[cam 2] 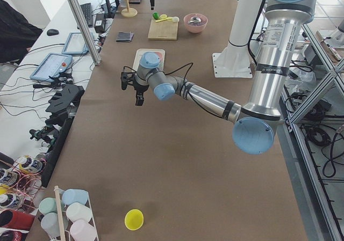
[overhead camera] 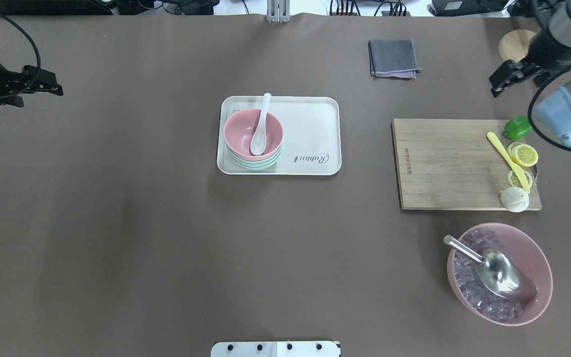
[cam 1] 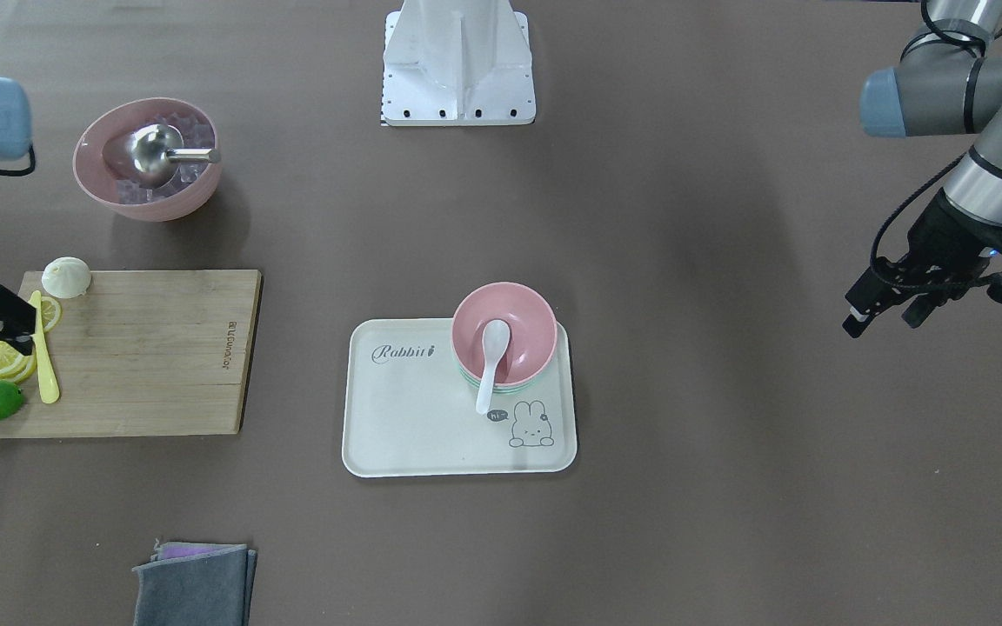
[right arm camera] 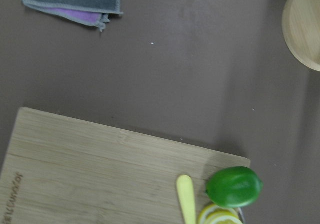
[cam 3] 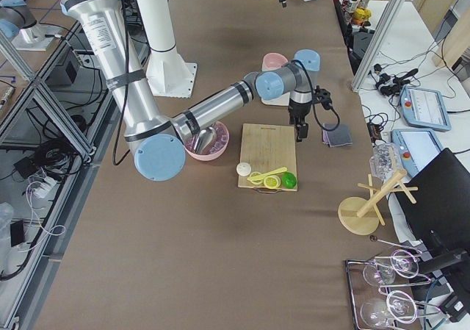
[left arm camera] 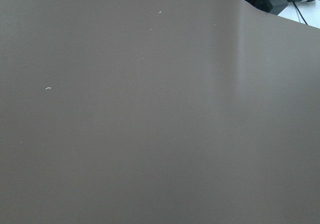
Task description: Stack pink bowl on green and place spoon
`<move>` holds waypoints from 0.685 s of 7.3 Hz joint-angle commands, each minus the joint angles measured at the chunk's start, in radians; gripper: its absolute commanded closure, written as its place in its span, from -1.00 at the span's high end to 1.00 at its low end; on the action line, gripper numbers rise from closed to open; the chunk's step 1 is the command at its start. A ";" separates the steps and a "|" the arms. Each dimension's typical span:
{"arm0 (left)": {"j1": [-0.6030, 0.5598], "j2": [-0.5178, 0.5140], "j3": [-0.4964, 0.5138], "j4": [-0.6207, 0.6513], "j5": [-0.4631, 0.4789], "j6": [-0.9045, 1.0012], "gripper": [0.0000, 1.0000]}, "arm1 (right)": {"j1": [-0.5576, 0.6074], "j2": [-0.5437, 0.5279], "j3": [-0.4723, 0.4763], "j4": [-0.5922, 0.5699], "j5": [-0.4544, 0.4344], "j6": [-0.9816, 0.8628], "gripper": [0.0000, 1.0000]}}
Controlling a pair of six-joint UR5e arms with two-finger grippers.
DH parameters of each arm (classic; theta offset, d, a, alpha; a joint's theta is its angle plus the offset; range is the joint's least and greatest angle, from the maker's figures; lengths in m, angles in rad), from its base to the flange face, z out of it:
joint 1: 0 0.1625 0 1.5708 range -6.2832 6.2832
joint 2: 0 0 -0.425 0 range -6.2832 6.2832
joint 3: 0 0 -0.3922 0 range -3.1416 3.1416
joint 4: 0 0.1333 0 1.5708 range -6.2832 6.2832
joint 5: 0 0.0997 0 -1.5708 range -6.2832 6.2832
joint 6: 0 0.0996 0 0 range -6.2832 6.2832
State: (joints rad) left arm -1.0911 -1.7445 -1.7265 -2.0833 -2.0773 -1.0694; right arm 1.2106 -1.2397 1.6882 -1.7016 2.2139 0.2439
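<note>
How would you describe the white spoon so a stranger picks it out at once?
Find the cream rabbit tray mid-table, where a small pink bowl sits stacked on a mint-green bowl. The spoon lies in that pink bowl, handle over the rim. It is glossy white, unlike the steel scoop and yellow knife.

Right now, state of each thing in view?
pink bowl: nested upright in the green bowl
green bowl: on the tray, under the pink bowl
spoon: scoop end in pink bowl, handle over rim
left tool: open, empty
right tool: open, empty
large pink bowl: holds ice cubes and steel scoop
cloth: folded
lemon: sliced
lime: whole
</note>
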 commanded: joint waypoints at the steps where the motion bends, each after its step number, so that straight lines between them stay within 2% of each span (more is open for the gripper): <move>1: -0.099 0.020 0.012 0.067 -0.036 0.204 0.96 | 0.150 -0.143 -0.053 0.000 0.105 -0.267 1.00; 2: -0.234 0.037 -0.008 0.221 -0.175 0.423 0.96 | 0.180 -0.246 -0.026 0.010 0.130 -0.284 1.00; 3: -0.336 0.045 -0.028 0.374 -0.210 0.700 0.96 | 0.193 -0.324 -0.018 0.069 0.132 -0.288 1.00; 4: -0.414 0.098 -0.021 0.467 -0.202 0.976 0.96 | 0.219 -0.366 -0.021 0.083 0.135 -0.287 1.00; 5: -0.471 0.161 0.020 0.477 -0.201 1.178 0.96 | 0.260 -0.392 -0.021 0.088 0.136 -0.291 1.00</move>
State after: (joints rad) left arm -1.4736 -1.6508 -1.7364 -1.6709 -2.2705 -0.1818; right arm 1.4264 -1.5826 1.6665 -1.6299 2.3461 -0.0412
